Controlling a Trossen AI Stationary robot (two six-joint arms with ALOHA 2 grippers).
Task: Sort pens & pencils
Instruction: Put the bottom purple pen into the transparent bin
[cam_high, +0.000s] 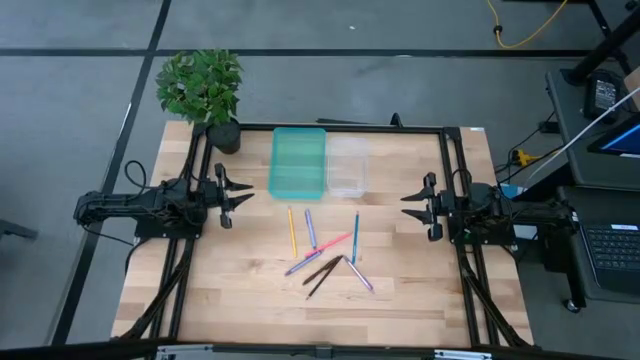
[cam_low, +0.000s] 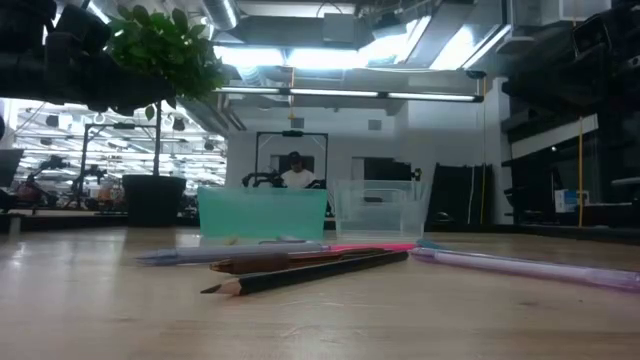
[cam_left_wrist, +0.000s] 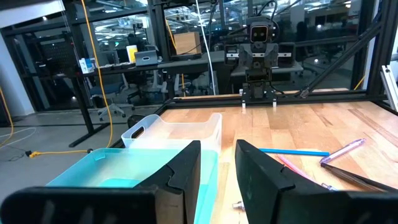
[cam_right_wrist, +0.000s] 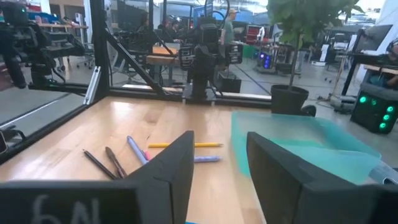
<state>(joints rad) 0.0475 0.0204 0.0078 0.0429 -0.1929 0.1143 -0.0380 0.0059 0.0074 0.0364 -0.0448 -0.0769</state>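
Left wrist view. The left gripper (cam_left_wrist: 217, 180) fills the foreground, its two dark fingers (cam_left_wrist: 186, 171) parted with an open gap between them and nothing held. Just beyond the fingers a teal tray (cam_left_wrist: 112, 171) sits on the wooden desk (cam_left_wrist: 298, 124), with a clear tray (cam_left_wrist: 180, 129) touching its far end. Beside the trays lie a blue pencil (cam_left_wrist: 293, 151), a pink pen (cam_left_wrist: 292, 167), a purple pen (cam_left_wrist: 342, 150) and a dark pencil (cam_left_wrist: 354, 175). At the desk's far edge the right gripper (cam_left_wrist: 259, 102) faces this camera, framed by black rails (cam_left_wrist: 273, 94). A workshop with benches lies behind.
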